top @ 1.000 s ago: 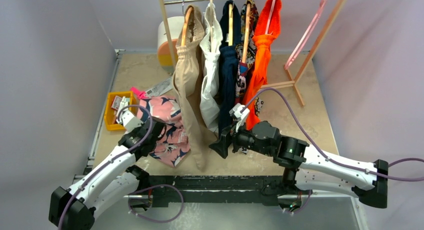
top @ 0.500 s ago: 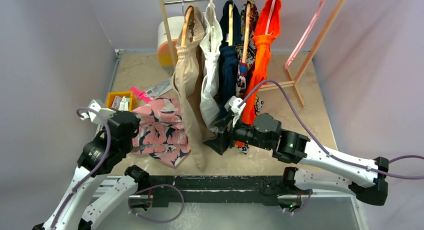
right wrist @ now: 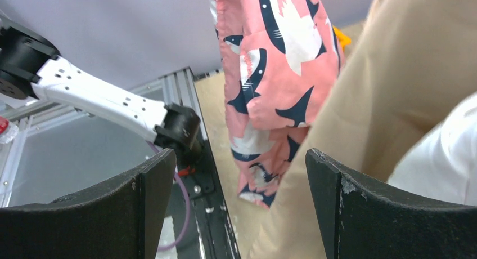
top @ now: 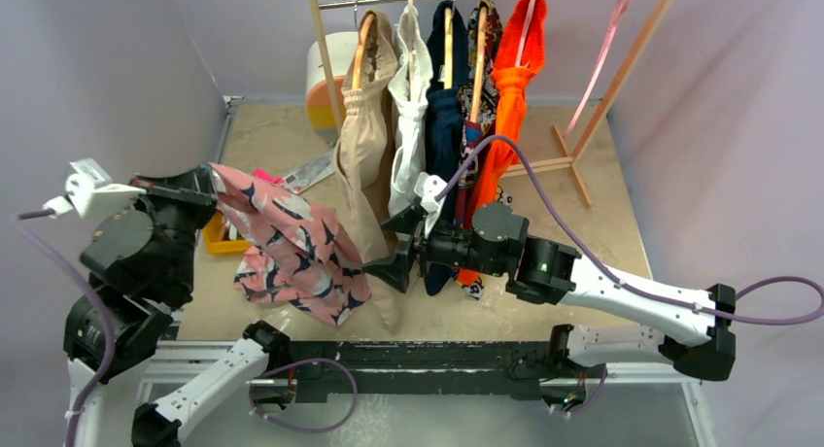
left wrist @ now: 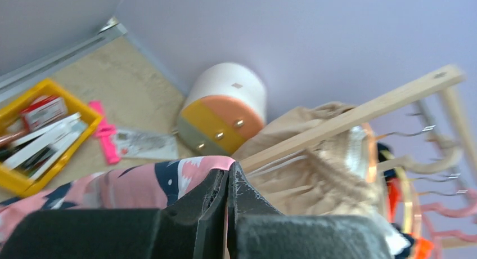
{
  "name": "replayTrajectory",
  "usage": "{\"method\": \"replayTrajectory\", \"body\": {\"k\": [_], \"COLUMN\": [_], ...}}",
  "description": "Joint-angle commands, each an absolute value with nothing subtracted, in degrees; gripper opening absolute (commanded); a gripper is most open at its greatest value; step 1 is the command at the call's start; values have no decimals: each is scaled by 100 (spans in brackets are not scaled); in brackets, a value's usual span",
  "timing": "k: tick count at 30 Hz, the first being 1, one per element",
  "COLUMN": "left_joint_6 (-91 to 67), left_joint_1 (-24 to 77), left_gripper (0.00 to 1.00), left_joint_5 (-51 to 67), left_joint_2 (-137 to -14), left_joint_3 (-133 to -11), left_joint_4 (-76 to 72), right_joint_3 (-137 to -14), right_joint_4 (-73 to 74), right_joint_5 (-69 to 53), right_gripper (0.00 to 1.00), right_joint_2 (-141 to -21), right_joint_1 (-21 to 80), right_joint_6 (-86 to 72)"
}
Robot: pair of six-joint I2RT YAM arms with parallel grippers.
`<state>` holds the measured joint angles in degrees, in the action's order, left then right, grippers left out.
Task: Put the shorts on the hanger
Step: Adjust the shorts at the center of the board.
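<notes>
The pink shorts [top: 291,253] with the navy-and-white print are held up at the left, their lower end still on the table near its front edge. My left gripper [top: 201,187] is raised high and shut on their top edge. The left wrist view shows the jaws [left wrist: 229,169] pinching the fabric [left wrist: 140,186]. My right gripper [top: 391,248] is open and empty, just right of the shorts and in front of the beige garment. The right wrist view shows the shorts [right wrist: 270,73] ahead between its jaws [right wrist: 239,169]. The bare pink hanger [top: 600,63] hangs at the rail's right end.
A wooden rack [top: 632,53] at the back holds a beige garment [top: 364,175], then white, navy, dark patterned and orange garments [top: 505,126] on hangers. A yellow bin [top: 216,235] sits at the left behind the shorts. A white-and-orange cylinder [top: 326,73] stands at the back.
My left arm has risen and swung left, lifting the upper part of the shorts off the table. My right gripper has moved left toward them, still open.
</notes>
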<state>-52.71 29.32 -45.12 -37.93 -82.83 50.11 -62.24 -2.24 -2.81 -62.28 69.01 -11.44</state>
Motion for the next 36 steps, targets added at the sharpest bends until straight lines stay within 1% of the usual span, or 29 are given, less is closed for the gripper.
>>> {"method": "replayTrajectory", "body": {"k": [1, 5, 9, 13, 19, 24, 31, 36], "left_joint_6": [-4534, -4456, -4482, -4520, -4611, -4624, -4571, -4570], "left_joint_1": [2909, 2909, 2909, 2909, 2909, 2909, 2909, 2909], "left_gripper": [0, 0, 0, 0, 0, 0, 0, 0], "left_joint_5": [-4186, -4013, -3883, -3814, -3805, -3795, -3856, -3844], "left_joint_2": [-4119, -4351, -4600, -4884, -4993, -5069, -5080, -5052], "left_joint_3": [-9153, -9664, -9975, -10267, -10184, -10165, -10137, -10085], "left_joint_4": [3908, 3465, 3061, 2887, 2589, 2524, 2479, 2448], "right_joint_3": [-6855, -7195, -7375, -7398, -7795, -8197, -8901, -9350], "right_joint_4": [-776, -814, -837, -1167, -1382, -1654, -1471, -782], "right_joint_5": [-492, -509, -131, 288, 987, 937, 1619, 2221], "right_gripper": [87, 87, 87, 88, 89, 90, 91, 90], "right_joint_2": [-6515, -6886, -7335, -7751, -8589, -9190, -9894, -10315], "right_joint_1": [7049, 7231, 7534, 7845, 8301, 8378, 8400, 8397], "right_joint_6": [-760, -647, -566, -697, -970, -1208, -1547, -2000]}}
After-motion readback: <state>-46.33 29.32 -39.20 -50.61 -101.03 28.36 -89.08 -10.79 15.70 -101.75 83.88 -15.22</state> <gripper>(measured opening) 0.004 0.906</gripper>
